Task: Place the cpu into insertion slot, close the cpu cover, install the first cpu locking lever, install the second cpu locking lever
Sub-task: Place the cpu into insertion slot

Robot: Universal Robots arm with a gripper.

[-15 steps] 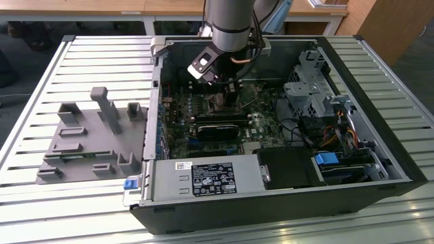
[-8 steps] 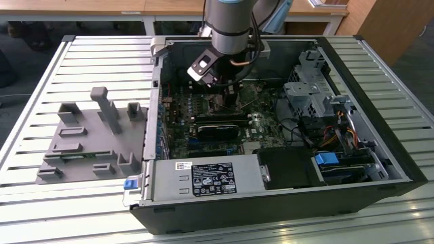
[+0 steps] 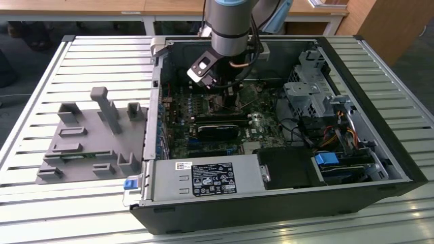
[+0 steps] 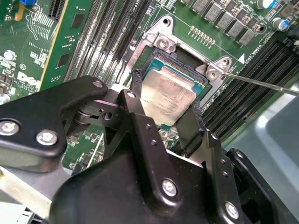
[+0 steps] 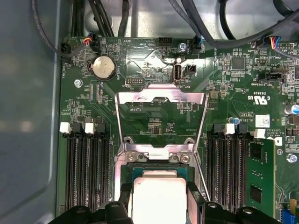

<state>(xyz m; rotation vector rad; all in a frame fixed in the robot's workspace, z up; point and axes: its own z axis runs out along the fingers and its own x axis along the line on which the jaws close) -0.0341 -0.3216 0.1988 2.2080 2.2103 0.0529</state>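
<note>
Exterior view: high, well back, angled down into the open computer case on the slatted surface. First wrist view: close, near straight down on the motherboard. Second wrist view: oblique, past the jaws. Both share the cpu.

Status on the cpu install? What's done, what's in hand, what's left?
Done: nothing finished yet. In hand: the jaws of the gripper are closed on the cpu, which sits at the insertion slot; whether it is fully seated I cannot tell. Left: the cpu cover stands open, swung back off the slot, and a thin locking lever sticks out unlatched, so cover and both levers remain.
</note>
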